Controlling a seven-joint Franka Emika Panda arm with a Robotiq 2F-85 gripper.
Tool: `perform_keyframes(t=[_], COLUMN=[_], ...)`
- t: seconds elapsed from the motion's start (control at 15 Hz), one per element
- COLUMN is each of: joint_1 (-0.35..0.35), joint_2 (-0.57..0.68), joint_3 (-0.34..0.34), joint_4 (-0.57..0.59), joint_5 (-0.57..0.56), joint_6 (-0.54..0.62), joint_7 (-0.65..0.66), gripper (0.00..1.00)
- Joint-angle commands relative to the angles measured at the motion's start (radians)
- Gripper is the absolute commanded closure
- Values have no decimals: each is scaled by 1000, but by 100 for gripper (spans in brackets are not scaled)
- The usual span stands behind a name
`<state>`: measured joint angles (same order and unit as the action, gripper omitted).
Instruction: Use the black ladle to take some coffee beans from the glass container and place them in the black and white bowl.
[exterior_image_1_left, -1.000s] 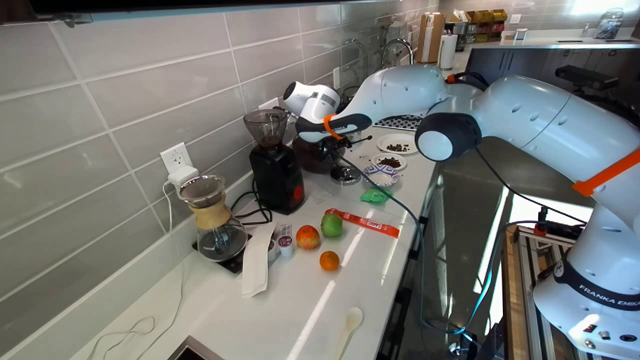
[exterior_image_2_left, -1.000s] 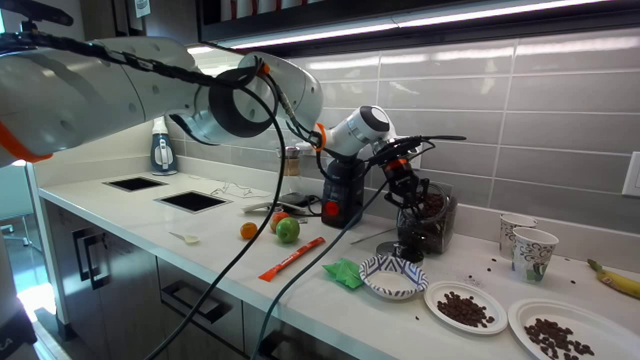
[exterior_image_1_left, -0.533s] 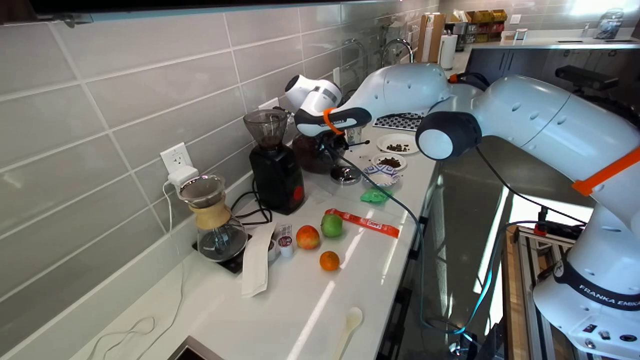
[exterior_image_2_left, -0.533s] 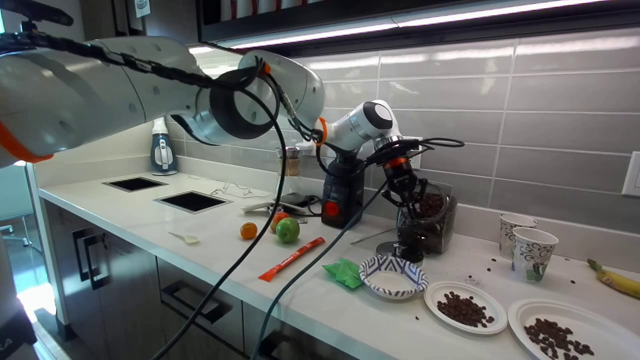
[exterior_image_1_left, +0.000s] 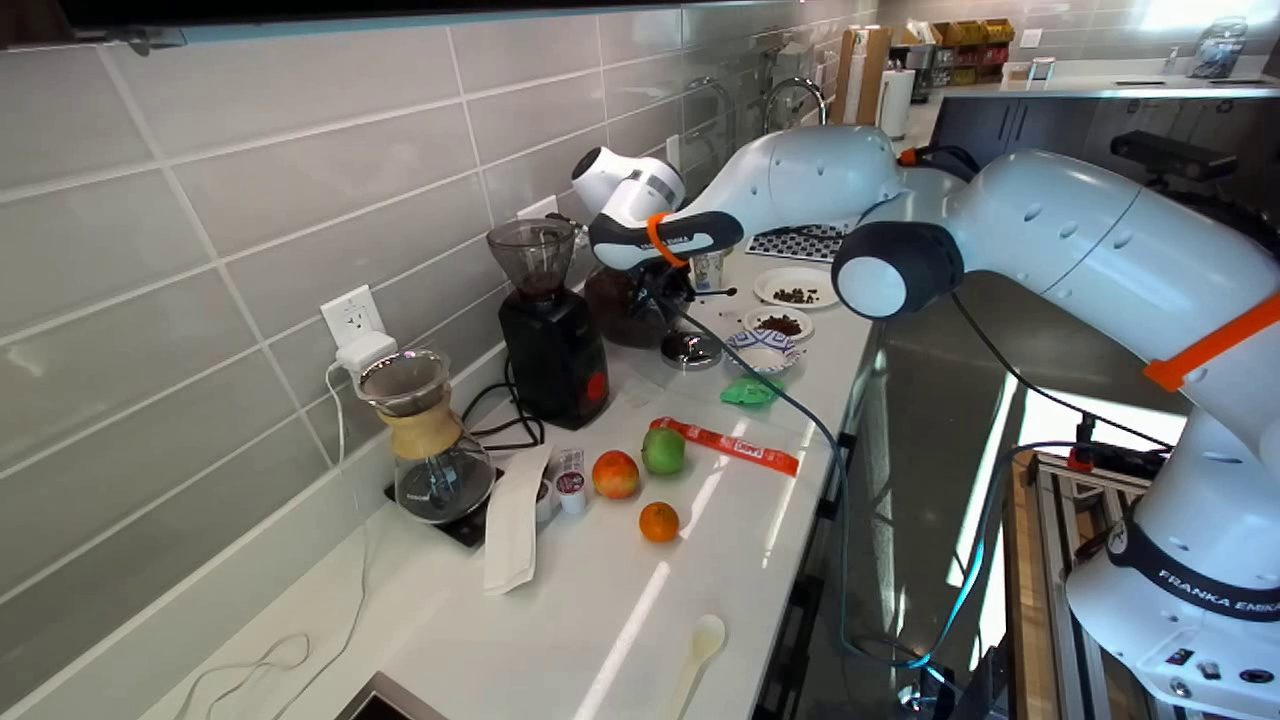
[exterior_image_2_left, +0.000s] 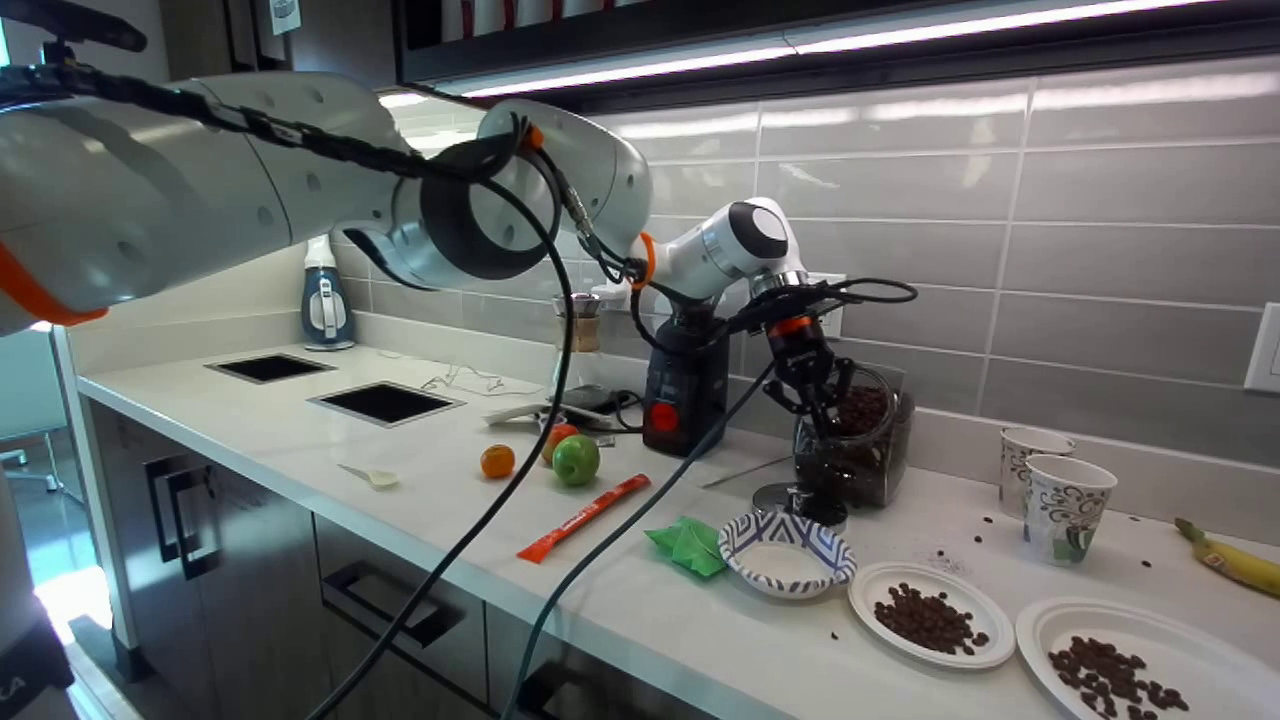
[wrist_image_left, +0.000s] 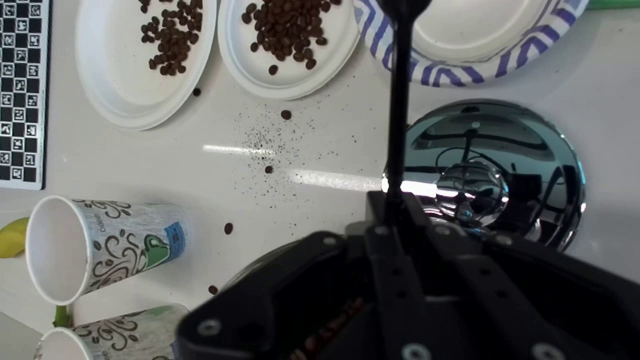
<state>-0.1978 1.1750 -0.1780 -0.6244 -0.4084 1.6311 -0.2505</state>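
Note:
My gripper (wrist_image_left: 395, 206) is shut on the black ladle (wrist_image_left: 398, 110), whose thin stem runs up the wrist view to a wider part cut off by the frame edge. In an exterior view the gripper (exterior_image_2_left: 824, 424) points down at the mouth of the glass container (exterior_image_2_left: 882, 470), which holds dark coffee beans (exterior_image_2_left: 862, 408). The ladle's other end is hidden behind the gripper and container. The black and white bowl (exterior_image_2_left: 788, 556), white with a dark bluish pattern, stands in front of the container on the counter. It looks bare inside.
A shiny lid (wrist_image_left: 480, 135) lies between container and bowl. Nearby are two white plates (exterior_image_2_left: 985, 650) (exterior_image_2_left: 1050, 612) with beans, paper cups (exterior_image_2_left: 1066, 510), a green packet (exterior_image_2_left: 690, 546) and a red strip (exterior_image_2_left: 582, 518). The black grinder (exterior_image_1_left: 553, 350) and tiled wall are close behind.
The wrist has turned slightly, with the gripper at about the same height. The thin black rod beside it in an exterior view has swung slightly lower. The grip is unchanged.

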Motion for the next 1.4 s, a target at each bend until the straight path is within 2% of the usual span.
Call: perform_keyframes(t=[0.0,1.0,1.33], joint_1=[-25,-79,-90], joint_2=[16,-35,-54], joint_3=[31,108,111], joint_4=[31,18,9], joint_5=[55,164,184], joint_6=[33,35,18], joint_7=[63,205,280], gripper=[98,98,98])
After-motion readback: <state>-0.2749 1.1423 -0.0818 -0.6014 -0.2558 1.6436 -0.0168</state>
